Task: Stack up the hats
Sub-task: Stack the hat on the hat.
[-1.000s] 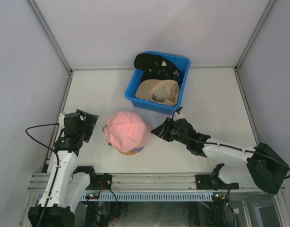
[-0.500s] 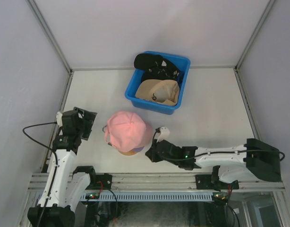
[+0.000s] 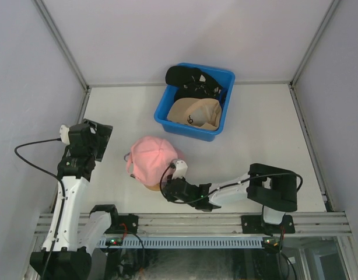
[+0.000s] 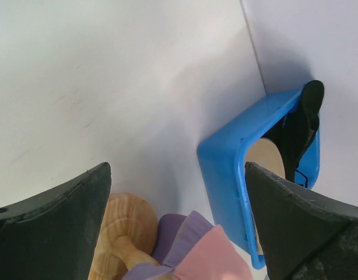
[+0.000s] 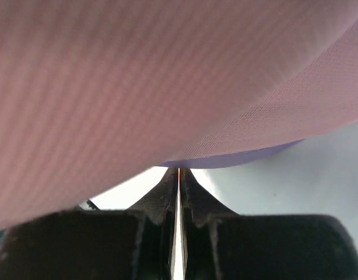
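A pink hat [image 3: 151, 158] sits on top of a lavender hat on a wooden head-form, in the near middle of the table. My right gripper [image 3: 171, 188] is shut and low at the hat's near right edge. In the right wrist view its tips [image 5: 179, 175] sit just under the pink hat [image 5: 138, 70] and the lavender hat's rim [image 5: 249, 156], with nothing seen between the jaws. My left gripper [image 3: 88, 139] is open and empty, raised to the left of the stack. The left wrist view shows the lavender hat [image 4: 182, 230] and pink hat [image 4: 217, 259] between the left gripper's open fingers [image 4: 176, 192].
A blue bin [image 3: 166, 123] stands behind the stack with a tan hat [image 3: 196, 112] and a black hat [image 3: 188, 79] in it. The bin [image 4: 231, 175] and the wooden head-form [image 4: 123, 230] also show in the left wrist view. Walls close in on both sides.
My right arm has swung from the right of the pink hat round to its near edge and gone low under it. The pink hat shifted slightly left. My left gripper drew back to the left.
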### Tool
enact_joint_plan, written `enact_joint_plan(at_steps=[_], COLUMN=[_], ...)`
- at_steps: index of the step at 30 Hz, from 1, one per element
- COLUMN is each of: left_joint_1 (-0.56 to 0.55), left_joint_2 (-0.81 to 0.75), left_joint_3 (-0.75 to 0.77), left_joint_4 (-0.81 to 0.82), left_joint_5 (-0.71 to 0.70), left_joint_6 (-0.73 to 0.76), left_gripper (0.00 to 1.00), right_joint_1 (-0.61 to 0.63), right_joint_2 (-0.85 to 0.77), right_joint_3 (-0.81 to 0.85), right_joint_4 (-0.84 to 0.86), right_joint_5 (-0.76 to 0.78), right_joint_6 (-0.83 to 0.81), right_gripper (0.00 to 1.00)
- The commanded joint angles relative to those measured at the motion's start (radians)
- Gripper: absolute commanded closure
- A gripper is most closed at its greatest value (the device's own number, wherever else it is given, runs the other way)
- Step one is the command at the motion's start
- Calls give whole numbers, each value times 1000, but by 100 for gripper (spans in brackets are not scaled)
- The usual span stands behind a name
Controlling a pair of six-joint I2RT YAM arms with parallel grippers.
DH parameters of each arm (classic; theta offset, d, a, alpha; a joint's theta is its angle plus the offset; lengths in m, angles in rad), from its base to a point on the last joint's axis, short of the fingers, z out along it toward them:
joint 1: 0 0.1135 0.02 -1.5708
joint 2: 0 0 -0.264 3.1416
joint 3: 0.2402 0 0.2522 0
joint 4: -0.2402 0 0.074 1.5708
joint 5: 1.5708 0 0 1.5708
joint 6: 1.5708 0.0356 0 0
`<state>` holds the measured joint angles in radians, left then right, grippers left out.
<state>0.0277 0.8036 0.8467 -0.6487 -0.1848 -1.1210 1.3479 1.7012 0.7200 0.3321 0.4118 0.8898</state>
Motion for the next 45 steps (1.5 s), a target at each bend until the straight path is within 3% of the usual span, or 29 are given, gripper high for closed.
enact_joint_plan(at_steps=[1, 14, 25, 30, 38, 45], left_joint_1=[6, 7, 6, 6, 6, -4], left_joint_2=[36, 84, 79, 63, -15, -100], left_joint_3=[110, 178, 171, 154, 83, 14], left_joint_4=[52, 86, 68, 64, 72, 50], left_joint_5=[-11, -25, -76, -73, 16, 117], left_joint_6=[59, 97, 103, 90, 62, 83], left_gripper=[0, 0, 0, 0, 1, 5], right_joint_1=[-6, -106, -219, -187, -157, -263], right_joint_2=[77, 182, 240, 154, -113, -328], right_joint_3=[58, 115, 285, 224, 79, 69], right_joint_4=[108, 83, -34, -104, -258, -393], right_joint_5=[-5, -66, -167, -160, -128, -130], right_joint_6=[-15, -14, -118, -85, -20, -35], right_gripper=[100, 100, 100, 96, 85, 80])
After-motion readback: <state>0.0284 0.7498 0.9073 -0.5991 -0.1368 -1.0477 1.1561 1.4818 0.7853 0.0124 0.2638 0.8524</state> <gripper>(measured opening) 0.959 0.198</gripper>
